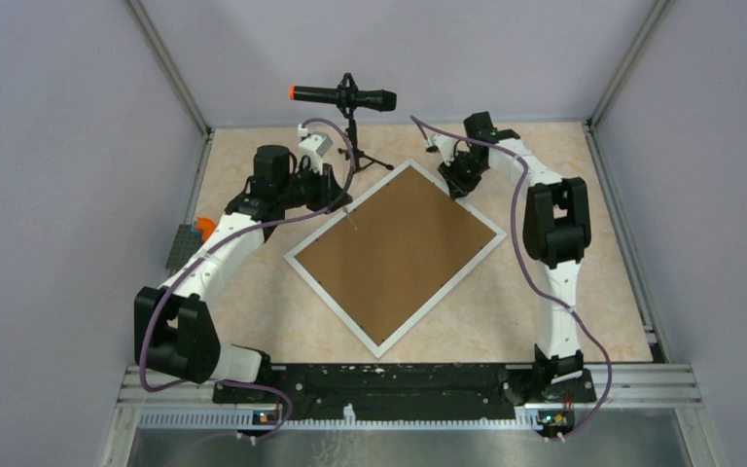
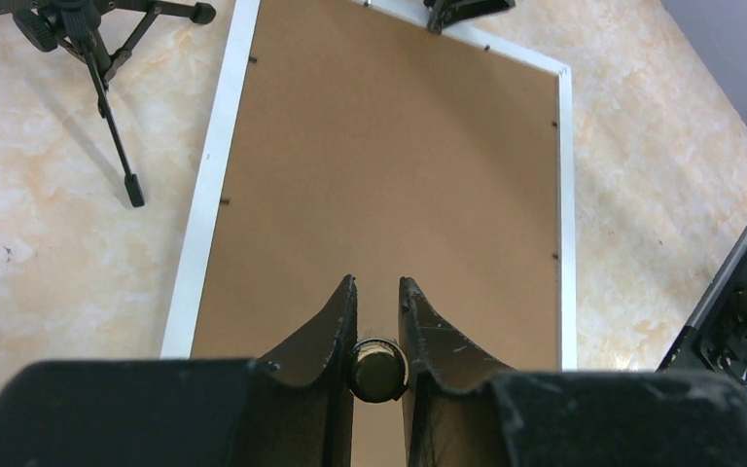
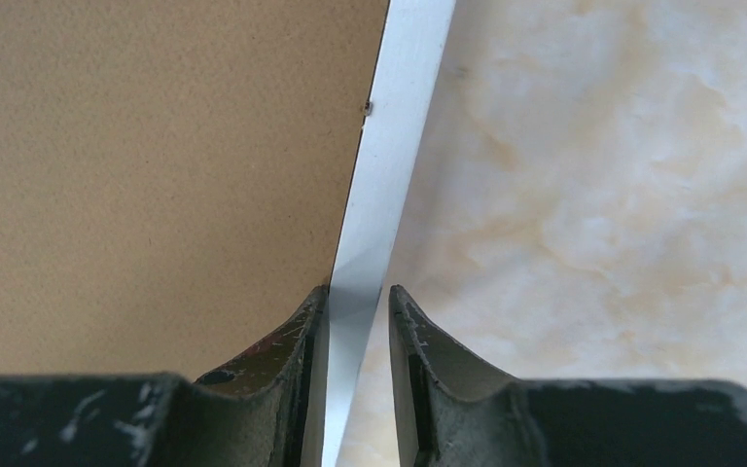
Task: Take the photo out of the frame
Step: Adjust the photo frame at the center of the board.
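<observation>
The frame is laid flat on the marbled table, turned like a diamond, with its brown backing board facing up. The photo is hidden from every view.

The left gripper is held over the board, just inside the frame's white border at one long side. Its jaws are set a narrow way apart and a thin rod-like tool is held between them. The board is seen straight ahead of the jaws and stretches away from them, and the border runs off to either side of it. Deep between the jaws, near their root, the tool's small round dark end with a pale rim is seen.

The right gripper is placed over the adjoining side of the frame, near its middle. Its jaws are also parted by a narrow gap, and the white border is lined up with that gap, running straight ahead from it. The board is seen beside one jaw and bare table beside the other. No grip on the border is shown. A small metal tab is seen ahead of the jaws, at the border's inner edge.

A microphone on a tripod is stood beyond the left jaws, off the frame.
</observation>
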`<state>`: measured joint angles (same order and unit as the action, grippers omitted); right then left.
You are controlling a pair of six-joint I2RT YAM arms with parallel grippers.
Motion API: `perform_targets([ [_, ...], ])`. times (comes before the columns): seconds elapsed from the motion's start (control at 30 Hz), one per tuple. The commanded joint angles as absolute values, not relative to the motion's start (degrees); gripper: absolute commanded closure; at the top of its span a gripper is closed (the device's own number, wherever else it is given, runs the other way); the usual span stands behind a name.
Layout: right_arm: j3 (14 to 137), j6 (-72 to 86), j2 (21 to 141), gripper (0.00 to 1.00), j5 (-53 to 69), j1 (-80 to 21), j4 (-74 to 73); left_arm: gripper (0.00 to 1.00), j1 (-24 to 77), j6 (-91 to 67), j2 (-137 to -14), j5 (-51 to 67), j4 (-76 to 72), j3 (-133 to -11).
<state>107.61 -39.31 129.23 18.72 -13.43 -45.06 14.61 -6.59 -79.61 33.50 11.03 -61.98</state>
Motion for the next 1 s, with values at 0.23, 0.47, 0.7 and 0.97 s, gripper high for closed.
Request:
perform_targets([
  [0.23, 134.9, -50.8, 149.7, 0.62, 7.5, -6.9, -60.4, 1.00, 13.3, -4.4, -77.7, 34.1, 11.3, -62.3],
  [0.47, 131.7, -44.8, 139.5, 0.31, 12.9, -9.2, -52.5, 1.00, 11.7, -5.1, -77.9, 35.7, 11.4, -63.0],
  [0.7, 117.1, -34.0, 122.7, 0.23, 20.1, -16.2, -46.1, 1.00, 8.3, -6.5, -78.2, 36.8, 10.7, -64.5],
  [0.97, 97.5, -21.2, 112.7, 0.24, 20.5, -33.9, -38.7, 1.00, 2.7, -8.6, -76.2, 37.5, 10.5, -64.7],
])
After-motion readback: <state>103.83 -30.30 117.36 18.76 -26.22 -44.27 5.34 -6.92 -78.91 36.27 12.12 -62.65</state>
